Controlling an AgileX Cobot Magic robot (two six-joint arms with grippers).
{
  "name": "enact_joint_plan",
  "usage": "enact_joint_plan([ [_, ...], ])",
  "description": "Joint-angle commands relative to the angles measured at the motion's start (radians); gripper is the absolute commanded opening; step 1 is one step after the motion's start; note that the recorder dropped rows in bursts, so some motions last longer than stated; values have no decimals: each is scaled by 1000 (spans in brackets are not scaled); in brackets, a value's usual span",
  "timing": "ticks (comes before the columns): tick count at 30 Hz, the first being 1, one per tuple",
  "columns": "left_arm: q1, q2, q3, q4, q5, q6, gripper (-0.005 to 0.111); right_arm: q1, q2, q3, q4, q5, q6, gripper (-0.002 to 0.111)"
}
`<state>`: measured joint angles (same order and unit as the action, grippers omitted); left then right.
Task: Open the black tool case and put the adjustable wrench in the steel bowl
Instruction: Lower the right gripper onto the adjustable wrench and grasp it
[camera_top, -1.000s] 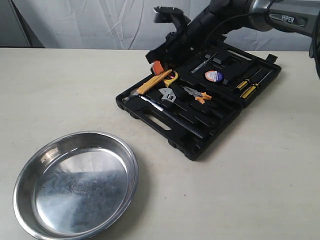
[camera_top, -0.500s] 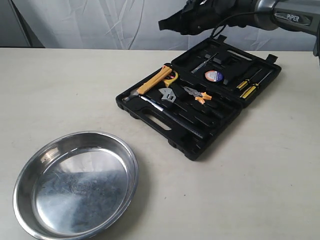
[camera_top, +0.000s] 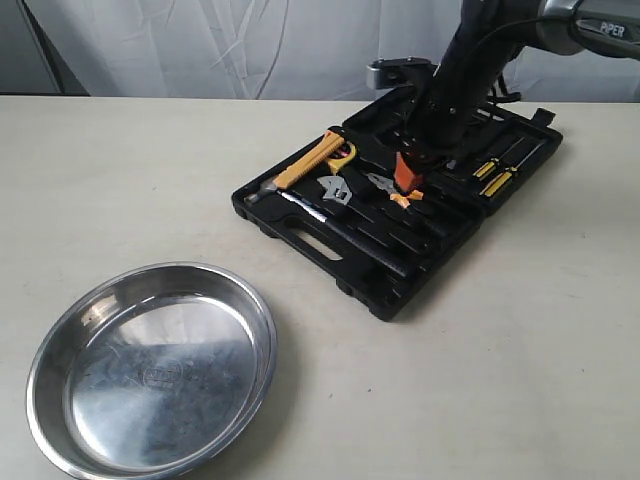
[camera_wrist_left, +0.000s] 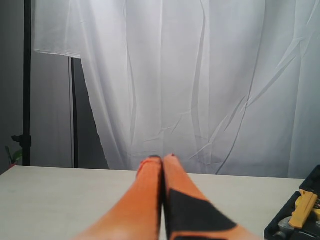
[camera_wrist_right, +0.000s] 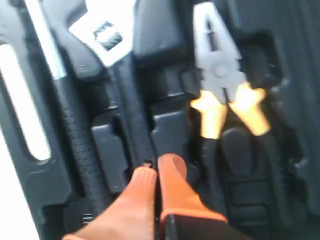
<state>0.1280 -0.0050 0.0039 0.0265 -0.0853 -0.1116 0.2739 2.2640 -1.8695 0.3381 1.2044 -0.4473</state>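
Observation:
The black tool case (camera_top: 392, 290) lies open on the table, its tray towards the front. The adjustable wrench (camera_top: 336, 190) rests in the tray, silver head showing, between the black-gripped hammer (camera_top: 309, 164) and the orange-handled pliers (camera_top: 396, 189). My right gripper (camera_top: 407, 173) hangs shut just above the tray beside the pliers, holding nothing. From the right wrist, the gripper (camera_wrist_right: 157, 167) points at black moulding, with the wrench head (camera_wrist_right: 102, 34) off to one side and the pliers (camera_wrist_right: 220, 75) ahead. The steel bowl (camera_top: 150, 370) sits empty at front left. My left gripper (camera_wrist_left: 162, 161) is shut and empty.
The case's flat-lying lid (camera_top: 520, 150) holds yellow-handled screwdrivers (camera_top: 492, 171). The black-gripped hammer lies along the handle slot (camera_wrist_right: 24, 100). The left wrist view catches the case's corner (camera_wrist_left: 280, 227) and a white curtain (camera_wrist_left: 200, 75).
My right arm has risen from the case's back left, swung across, and dropped over the tray beside the pliers. The tools and the bowl have not moved.

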Motion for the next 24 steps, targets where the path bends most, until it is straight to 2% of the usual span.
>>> enact_joint_plan([
  [1,-2,5,-4,2,-5,1,0,51,-5,0,27,13,-111,11],
  [3,-2,5,-4,2,-5,-1,0,83,-5,0,18,-55,-136,37],
  [4,-2,5,-4,2,-5,-1,0,98,-5,0,-7,-95,-136,45],
  [5,-2,5,-4,2,-5,-1,0,113,-5,0,-53,-136,-136,49],
  [7,-2,5,-4,2,-5,-1,0,139,-3,0,-139,-193,-117,49],
  [15,-2,5,-4,2,-5,-1,0,146,41,0,-209,-227,-75,49],
  [24,-2,5,-4,2,-5,-1,0,146,99,0,-197,-233,-73,49],
])
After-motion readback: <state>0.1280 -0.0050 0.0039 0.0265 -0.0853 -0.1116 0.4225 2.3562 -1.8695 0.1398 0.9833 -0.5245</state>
